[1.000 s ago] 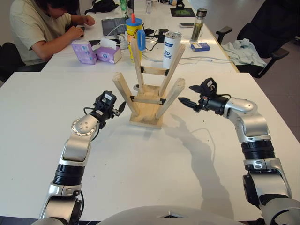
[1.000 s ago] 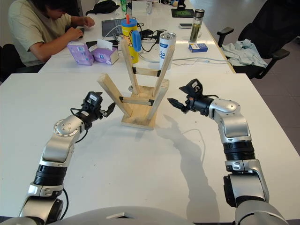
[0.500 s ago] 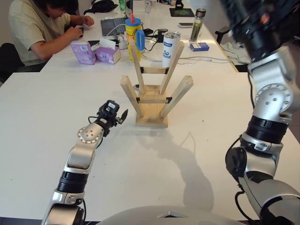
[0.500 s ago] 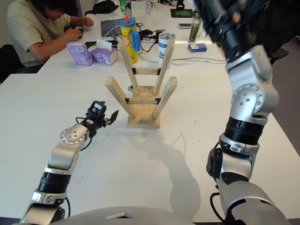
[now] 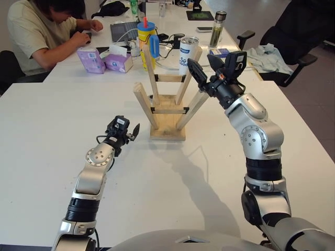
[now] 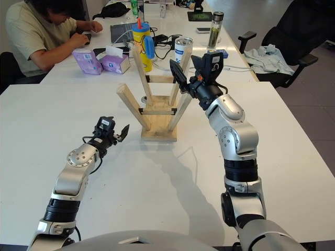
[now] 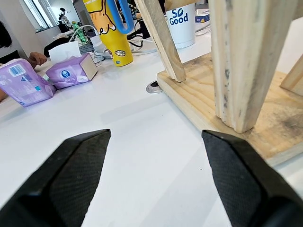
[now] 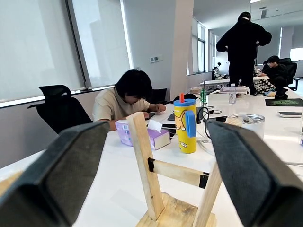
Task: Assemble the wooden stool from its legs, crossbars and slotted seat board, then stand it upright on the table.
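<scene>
The wooden stool [image 5: 167,129] rests upside down on the white table [image 5: 157,178], seat board flat and legs [image 5: 195,106] splayed upward, joined by crossbars [image 5: 168,111]. My left gripper [image 5: 132,132] hovers low over the table just left of the seat board, open and holding nothing. In the left wrist view the seat board [image 7: 222,104] and one leg [image 7: 241,61] stand close ahead of the open fingers [image 7: 71,179]. My right gripper [image 5: 205,70] hangs open in the air above the right-hand leg tops. The right wrist view faces the far legs and a crossbar [image 8: 175,172].
On the table behind stand a yellow bottle [image 5: 146,39], a white cup [image 5: 188,52] and purple tissue boxes [image 5: 91,57], with a person seated there. A round cable grommet [image 5: 153,97] sits just beyond the stool. An office chair [image 5: 293,36] is at the far right.
My right arm went from low at the stool's right side, up high, and has come down over the right-hand leg tops, open. The left gripper has stayed beside the seat board.
</scene>
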You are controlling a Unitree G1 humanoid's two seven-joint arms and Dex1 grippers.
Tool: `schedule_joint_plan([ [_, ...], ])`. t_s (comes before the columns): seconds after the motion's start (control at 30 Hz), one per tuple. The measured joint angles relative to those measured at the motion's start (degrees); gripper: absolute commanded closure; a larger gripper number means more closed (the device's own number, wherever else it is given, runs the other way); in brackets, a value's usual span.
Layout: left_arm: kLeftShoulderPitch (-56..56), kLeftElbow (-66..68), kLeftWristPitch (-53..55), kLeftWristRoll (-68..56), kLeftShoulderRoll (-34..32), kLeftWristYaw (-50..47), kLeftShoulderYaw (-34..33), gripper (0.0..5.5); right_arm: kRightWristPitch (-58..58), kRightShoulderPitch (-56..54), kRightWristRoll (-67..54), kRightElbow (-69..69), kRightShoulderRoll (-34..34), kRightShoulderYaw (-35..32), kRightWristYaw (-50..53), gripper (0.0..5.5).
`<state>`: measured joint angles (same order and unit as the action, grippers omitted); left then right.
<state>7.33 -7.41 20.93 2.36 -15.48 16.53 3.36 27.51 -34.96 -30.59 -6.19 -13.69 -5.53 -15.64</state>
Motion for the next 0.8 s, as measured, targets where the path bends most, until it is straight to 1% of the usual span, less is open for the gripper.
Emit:
schedule_joint_plan([
  [0.1,-0.2,-0.2,-0.6,-0.1,1.0,-1.4,-0.3,1.9,-2.4,-4.7,-4.0,-2.5,0.4,-4.5,-0.1,1.65],
  [0.2,-1.4,-2.9,-2.4,-1.1,3.7,-6.1,-4.2,1.9,-4.2,-6.2,-3.4,-4.2,0.6,-8.8,5.2,1.65],
  [0.23,-1.7,-5.5,-3.6,-1.4,4.6,-8.4,-6.2,1.9,-4.3,-4.4,-1.2,-4.2,0.4,-10.1,8.4,1.65],
  [0.3,-2.1,-9.9,-4.6,-1.8,6.7,-11.8,-8.4,1.9,-2.8,1.0,4.0,-4.6,0.3,-10.2,14.4,1.65],
  [0.33,-2.2,-12.9,-4.7,-1.9,8.2,-13.8,-9.2,1.9,-0.2,6.1,6.0,-5.4,0.7,-10.3,17.8,1.65],
  [0.37,-2.0,-14.8,-4.7,-1.7,8.9,-15.0,-9.3,1.9,1.3,10.8,7.3,-5.8,1.1,-10.4,19.0,1.65],
  [0.43,-1.1,-16.3,-4.4,-1.4,9.6,-16.3,-8.9,1.9,2.6,16.2,7.7,-6.0,2.1,-11.0,20.4,1.65],
  [0.5,0.6,-16.6,-3.7,-0.7,9.9,-17.5,-8.8,1.9,2.3,17.1,7.8,-6.0,2.6,-11.3,20.6,1.65],
  [0.6,2.7,-15.4,-3.2,0.1,10.1,-18.3,-8.3,1.9,0.6,16.4,9.5,-6.0,2.6,-9.7,19.5,1.65],
  [0.67,3.7,-13.2,-2.0,0.0,10.3,-17.7,-7.0,1.9,0.6,16.1,9.7,-6.0,3.2,-7.2,18.0,1.65],
  [0.73,4.9,-9.9,0.4,0.7,10.0,-14.3,-1.5,1.9,2.8,16.2,9.7,-7.8,4.8,1.1,14.1,1.65],
  [0.77,5.1,-9.1,1.4,2.0,10.4,-14.7,-0.7,1.9,3.7,16.5,10.2,-8.5,6.2,3.0,14.3,1.65],
  [0.8,5.1,-8.3,2.6,2.8,9.5,-14.7,-0.2,1.9,4.9,17.2,10.8,-9.3,6.0,5.3,14.3,1.65],
])
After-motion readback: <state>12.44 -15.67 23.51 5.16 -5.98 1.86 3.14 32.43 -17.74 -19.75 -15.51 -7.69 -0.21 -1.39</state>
